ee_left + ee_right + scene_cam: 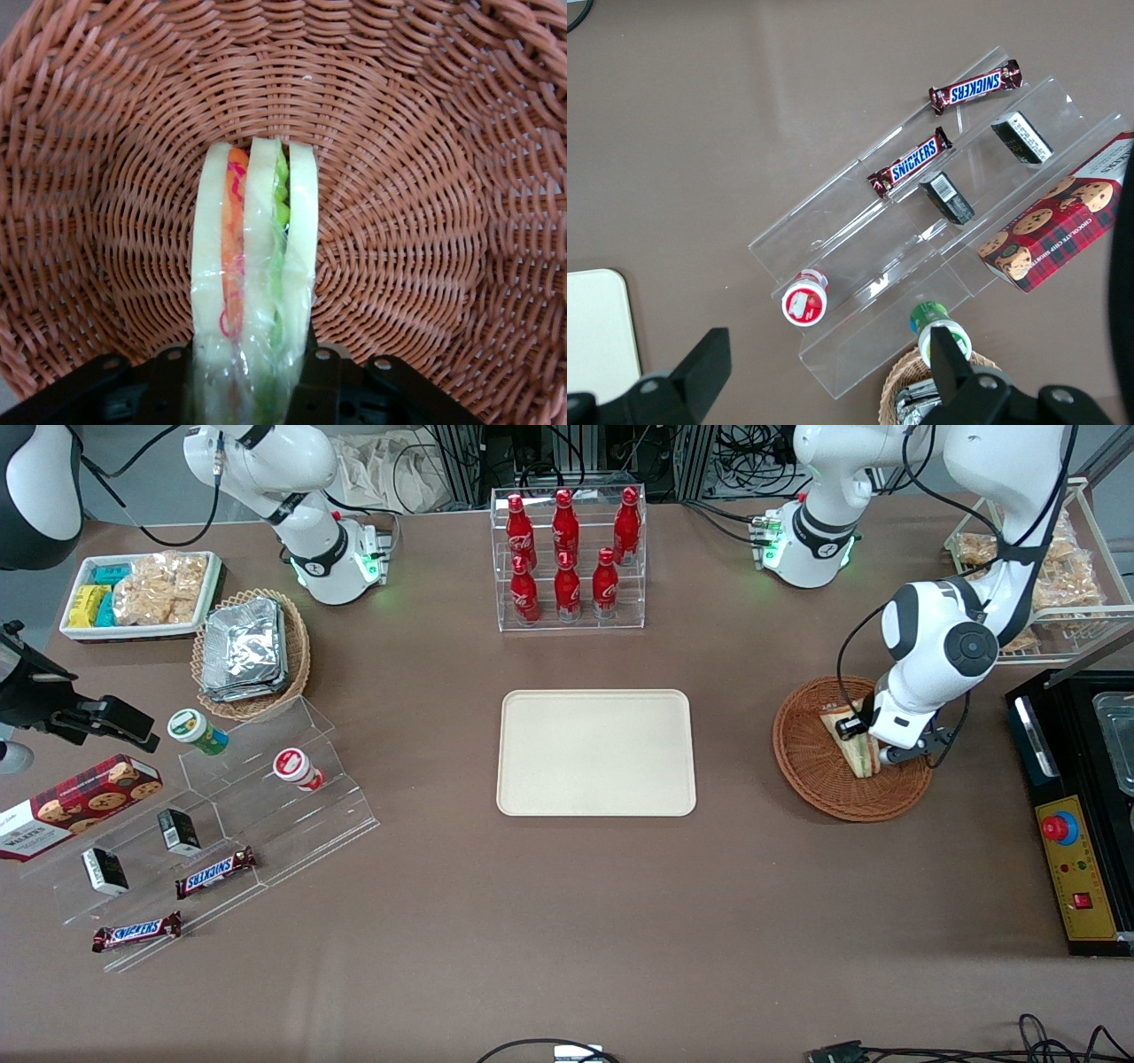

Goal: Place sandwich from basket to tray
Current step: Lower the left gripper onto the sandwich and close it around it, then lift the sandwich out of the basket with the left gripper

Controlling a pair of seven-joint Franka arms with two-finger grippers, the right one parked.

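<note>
Candy bars (215,872) lie nearest the front camera, on a clear step rack (221,815) toward the parked arm's end of the tabletop (567,921). A bit farther from the camera, the cream tray (595,752) lies flat in the middle with nothing on it. Beside it, toward the working arm's end, sits the reddish-brown basket (819,766). The sandwich (855,751) stands on its edge inside that basket, apart from the tray. The gripper (873,742) is down in the basket, and its jaws are closed on the two sides of the sandwich (255,292), wrapped in clear film with green and orange-pink filling. Farthest away, red bottles (567,549) stand in a clear rack (569,622).
</note>
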